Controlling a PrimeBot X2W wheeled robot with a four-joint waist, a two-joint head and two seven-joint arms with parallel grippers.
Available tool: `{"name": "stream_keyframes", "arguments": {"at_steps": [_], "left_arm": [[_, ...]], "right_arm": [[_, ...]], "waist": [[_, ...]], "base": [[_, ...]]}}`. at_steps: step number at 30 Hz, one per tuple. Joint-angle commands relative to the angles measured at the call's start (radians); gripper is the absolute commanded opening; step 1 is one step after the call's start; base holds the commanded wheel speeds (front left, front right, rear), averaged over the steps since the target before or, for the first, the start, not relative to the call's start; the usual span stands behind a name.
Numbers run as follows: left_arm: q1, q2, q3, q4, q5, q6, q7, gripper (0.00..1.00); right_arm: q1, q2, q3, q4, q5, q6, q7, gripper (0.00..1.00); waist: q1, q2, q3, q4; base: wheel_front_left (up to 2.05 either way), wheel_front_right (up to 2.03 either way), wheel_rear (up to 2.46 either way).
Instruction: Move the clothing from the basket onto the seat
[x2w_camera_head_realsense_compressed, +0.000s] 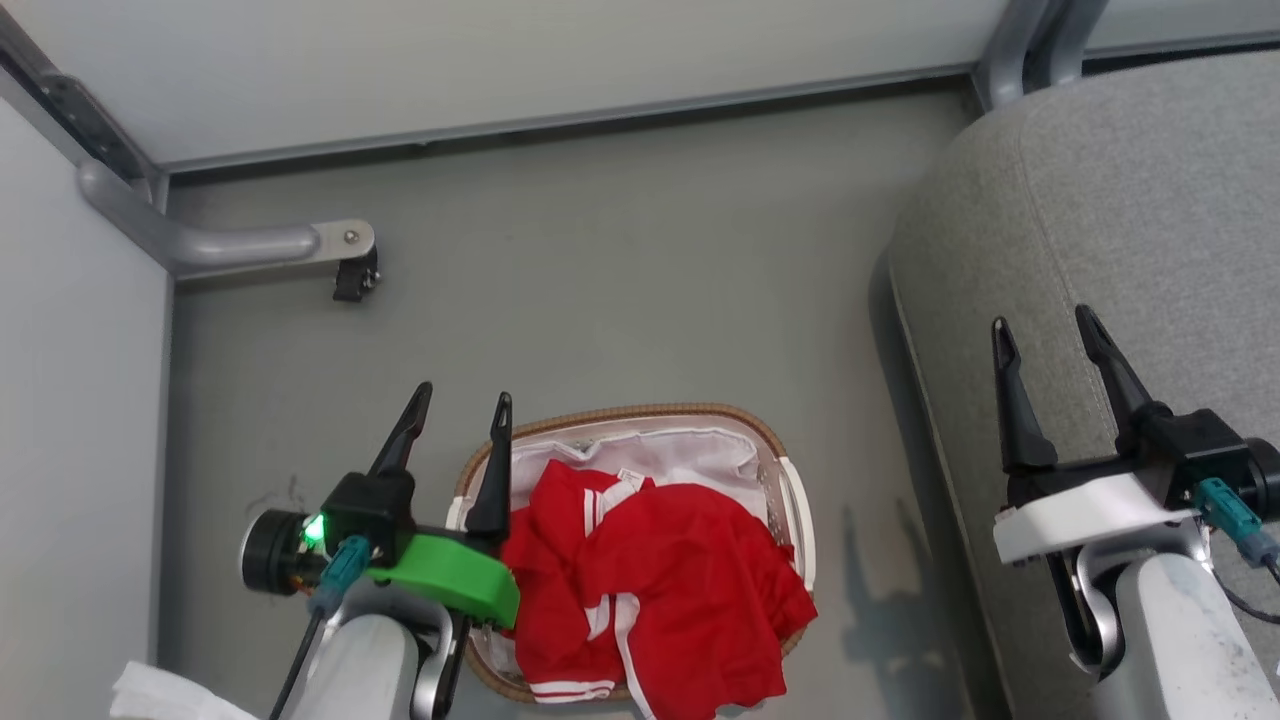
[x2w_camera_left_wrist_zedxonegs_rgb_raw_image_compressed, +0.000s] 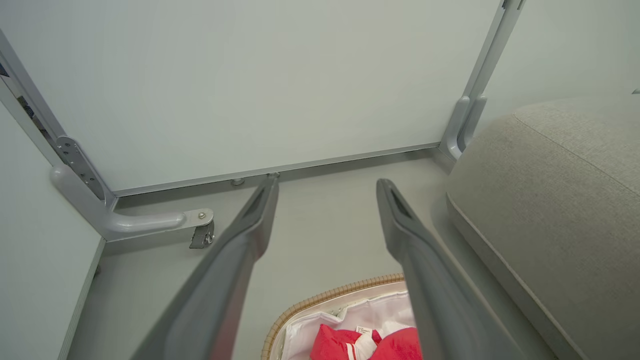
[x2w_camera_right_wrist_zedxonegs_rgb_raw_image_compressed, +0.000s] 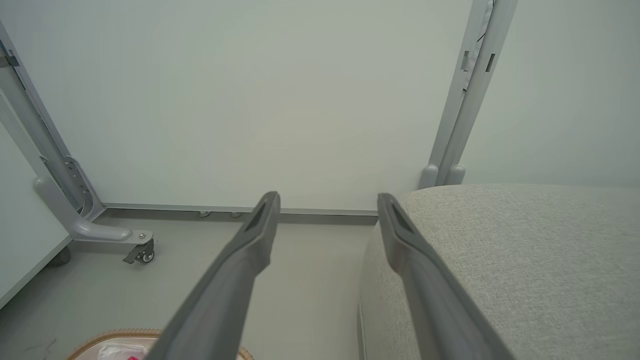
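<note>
**Asker:** What sort of room is this?

**Describer:** A bare corner. A grey floor (x2w_camera_head_realsense_compressed: 620, 250) takes up the middle of the head view. Pale wall panels (x2w_camera_head_realsense_compressed: 500, 60) run along the top and down the left edge, set in grey metal framing. At upper left a metal foot (x2w_camera_head_realsense_compressed: 250, 245) reaches out from the left panel and ends in a small black caster (x2w_camera_head_realsense_compressed: 355, 278). A white scrap (x2w_camera_head_realsense_compressed: 160, 695) sits in the bottom left corner; I cannot tell what it is.

**Asker:** Where is the clothing?

**Describer:** It is in the basket (x2w_camera_head_realsense_compressed: 640, 412), which stands on the floor at bottom centre of the head view. The clothing (x2w_camera_head_realsense_compressed: 650, 580) is a crumpled red heap with white stripes. It lies on the white liner (x2w_camera_head_realsense_compressed: 680, 455) and drapes over the rim at lower right. In the left wrist view, the top of the heap (x2w_camera_left_wrist_zedxonegs_rgb_raw_image_compressed: 340, 345) shows at bottom centre, inside the woven rim (x2w_camera_left_wrist_zedxonegs_rgb_raw_image_compressed: 330, 297).

**Asker:** And the seat?

**Describer:** The seat (x2w_camera_head_realsense_compressed: 1150, 200) is grey fabric with rounded edges. It fills the right side of the head view from top to bottom. It stands near the basket, with a strip of floor between them.

**Asker:** How do the jaws stand?

**Describer:** The left jaws are at lower left of the head view, with their dark fingers (x2w_camera_head_realsense_compressed: 492, 480) spread apart and holding nothing. One finger crosses the basket's left rim in the picture. The right jaws are at lower right, over the seat, and their fingers (x2w_camera_head_realsense_compressed: 1012, 400) are likewise spread and empty.
</note>
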Motion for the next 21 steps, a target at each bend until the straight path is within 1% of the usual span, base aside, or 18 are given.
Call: {"name": "stream_keyframes", "arguments": {"at_steps": [1, 8, 14, 17, 21], "left_arm": [[-0.046, 0.006, -0.014, 0.019, 0.014, -0.007, -0.001, 1.00], [-0.193, 0.006, -0.124, 0.179, 0.074, -0.025, -0.001, 1.00], [-0.278, 0.015, -0.228, 0.351, 0.113, -0.032, -0.001, 1.00], [-0.305, 0.017, -0.283, 0.428, 0.100, -0.032, -0.001, 1.00], [-0.349, 0.033, -0.350, 0.528, 0.077, -0.033, -0.001, 1.00]], "right_arm": [[-0.031, -0.005, 0.003, -0.008, 0.006, -0.001, -0.005, 1.00], [-0.117, -0.004, 0.019, -0.018, 0.023, -0.001, -0.005, 1.00], [-0.165, -0.004, 0.038, -0.025, 0.044, -0.001, -0.005, 1.00], [-0.184, -0.004, 0.049, -0.029, 0.056, -0.001, -0.005, 1.00], [-0.205, -0.004, 0.070, -0.037, 0.071, -0.001, -0.005, 1.00]], "waist": [[-0.0001, 0.0000, 0.165, -0.059], [-0.0001, 0.0000, 0.328, -0.097], [-0.0001, 0.0000, 0.420, -0.122], [-0.0001, 0.0000, 0.454, -0.135], [-0.0001, 0.0000, 0.494, -0.149]], "base": [[0.00, 0.00, 0.00], [0.00, 0.00, 0.00], [0.00, 0.00, 0.00], [0.00, 0.00, 0.00], [0.00, 0.00, 0.00]]}}
